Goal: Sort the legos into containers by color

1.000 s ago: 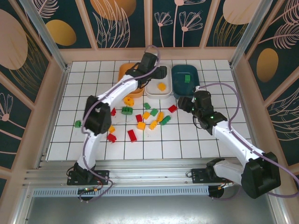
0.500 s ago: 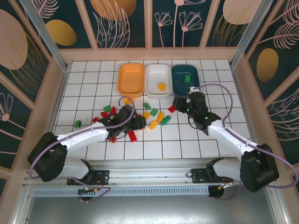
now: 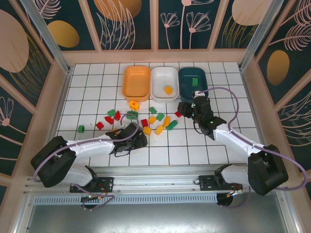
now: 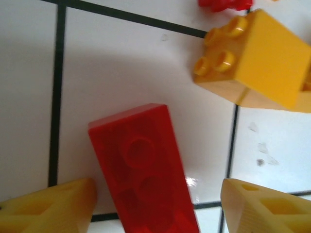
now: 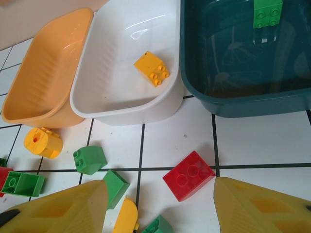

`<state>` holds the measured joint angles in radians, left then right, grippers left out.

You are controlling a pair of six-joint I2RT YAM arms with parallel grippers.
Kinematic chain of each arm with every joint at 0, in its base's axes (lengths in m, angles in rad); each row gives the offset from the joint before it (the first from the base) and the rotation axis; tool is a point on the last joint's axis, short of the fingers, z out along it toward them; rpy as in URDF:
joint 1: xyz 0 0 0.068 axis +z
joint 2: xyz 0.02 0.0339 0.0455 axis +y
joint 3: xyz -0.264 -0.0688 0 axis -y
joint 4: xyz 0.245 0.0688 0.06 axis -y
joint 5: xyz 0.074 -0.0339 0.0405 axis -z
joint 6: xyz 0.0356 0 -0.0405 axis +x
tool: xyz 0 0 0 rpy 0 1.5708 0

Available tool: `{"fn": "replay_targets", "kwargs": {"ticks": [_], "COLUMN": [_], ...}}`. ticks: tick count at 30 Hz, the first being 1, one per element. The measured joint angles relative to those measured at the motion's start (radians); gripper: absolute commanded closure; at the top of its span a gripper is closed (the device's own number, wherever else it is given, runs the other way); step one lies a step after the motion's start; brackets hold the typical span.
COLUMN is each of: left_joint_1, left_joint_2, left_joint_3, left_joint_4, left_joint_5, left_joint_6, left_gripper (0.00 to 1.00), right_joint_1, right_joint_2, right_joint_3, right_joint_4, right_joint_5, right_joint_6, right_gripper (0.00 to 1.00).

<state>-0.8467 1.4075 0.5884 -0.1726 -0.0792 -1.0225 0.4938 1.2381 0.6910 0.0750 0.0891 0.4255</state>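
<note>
A long red lego (image 4: 141, 179) lies flat on the tiles between the fingertips of my left gripper (image 4: 158, 208), which is open, with a gap on the brick's right side. That gripper (image 3: 137, 140) sits low at the near edge of the loose legos (image 3: 158, 124). A yellow lego (image 4: 255, 60) lies just beyond. My right gripper (image 5: 158, 208) is open above a square red lego (image 5: 188, 175), and it hovers (image 3: 184, 109) in front of the teal container (image 3: 192, 80). The white container (image 3: 164, 77) holds a yellow lego (image 5: 151, 68), the teal one (image 5: 243, 97) a green lego (image 5: 267, 13). The orange container (image 3: 136, 82) is empty.
Red, green and yellow bricks are scattered over the middle tiles, with a yellow cylinder (image 3: 133, 104) near the orange bin and a stray green brick (image 3: 81, 128) at the left. Wooden walls ring the tiled floor.
My left arm has swung from the bins down to the near side of the pile and dropped over the long red brick, its jaws narrowing. The right gripper has shifted slightly left toward the square red brick.
</note>
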Motion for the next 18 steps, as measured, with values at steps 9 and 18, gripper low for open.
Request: {"fn": "replay_targets", "kwargs": {"ticks": [9, 18], "left_joint_1": [-0.013, -0.01], "left_joint_2": [0.06, 0.058], "left_joint_3": [0.065, 0.139], "left_joint_4": [-0.103, -0.162], "left_joint_5": [-0.068, -0.135], "left_joint_6": [0.043, 0.124], "left_gripper": [0.67, 0.74], "right_joint_1": [0.001, 0.002], "right_joint_2": [0.0, -0.024], "right_joint_3": [0.0, 0.0], "right_joint_4": [-0.001, -0.004], "right_joint_5": [0.014, 0.043], "right_joint_6": [0.0, -0.002], "right_gripper": [0.4, 0.4]}}
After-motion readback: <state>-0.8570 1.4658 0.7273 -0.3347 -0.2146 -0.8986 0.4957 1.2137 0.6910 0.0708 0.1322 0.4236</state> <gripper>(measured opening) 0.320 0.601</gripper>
